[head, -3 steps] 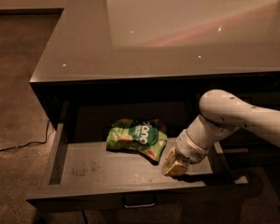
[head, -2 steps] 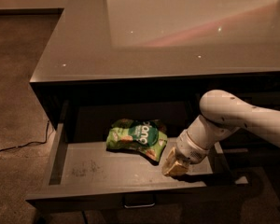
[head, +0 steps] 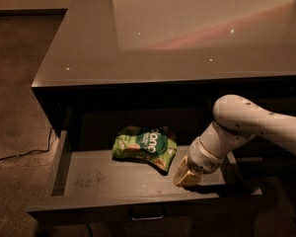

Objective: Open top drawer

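The top drawer (head: 84,179) stands pulled out below the grey countertop, its paler scuffed floor showing. Its dark front runs along the bottom of the view, with the small loop handle (head: 147,214) at its centre. A green snack bag (head: 145,146) lies on the drawer floor near the middle. My gripper (head: 187,176) reaches down into the drawer at the right, just right of the bag, on the end of the white arm (head: 246,127). Its tip is near the drawer floor.
The glossy grey countertop (head: 153,33) overhangs the back of the drawer. A dark cable (head: 19,154) lies on the brown carpet at the left. The drawer's right side wall (head: 241,174) is close to the arm.
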`<action>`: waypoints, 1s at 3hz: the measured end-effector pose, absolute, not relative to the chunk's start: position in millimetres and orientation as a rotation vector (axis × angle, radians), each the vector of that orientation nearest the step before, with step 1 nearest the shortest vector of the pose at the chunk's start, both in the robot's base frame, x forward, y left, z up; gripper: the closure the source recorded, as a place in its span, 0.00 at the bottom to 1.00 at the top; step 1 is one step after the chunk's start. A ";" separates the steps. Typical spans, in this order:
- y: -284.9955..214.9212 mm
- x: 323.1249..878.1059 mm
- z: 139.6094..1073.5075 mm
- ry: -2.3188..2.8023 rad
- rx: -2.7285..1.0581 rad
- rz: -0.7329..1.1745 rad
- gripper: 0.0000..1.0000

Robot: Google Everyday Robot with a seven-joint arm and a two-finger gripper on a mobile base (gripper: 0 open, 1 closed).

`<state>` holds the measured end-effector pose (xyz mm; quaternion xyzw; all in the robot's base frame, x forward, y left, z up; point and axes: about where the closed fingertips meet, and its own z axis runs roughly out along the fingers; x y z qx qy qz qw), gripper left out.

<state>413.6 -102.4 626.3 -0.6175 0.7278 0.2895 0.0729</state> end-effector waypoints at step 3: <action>-102.4 413.6 626.3 2.186 -1.855 0.870 0.13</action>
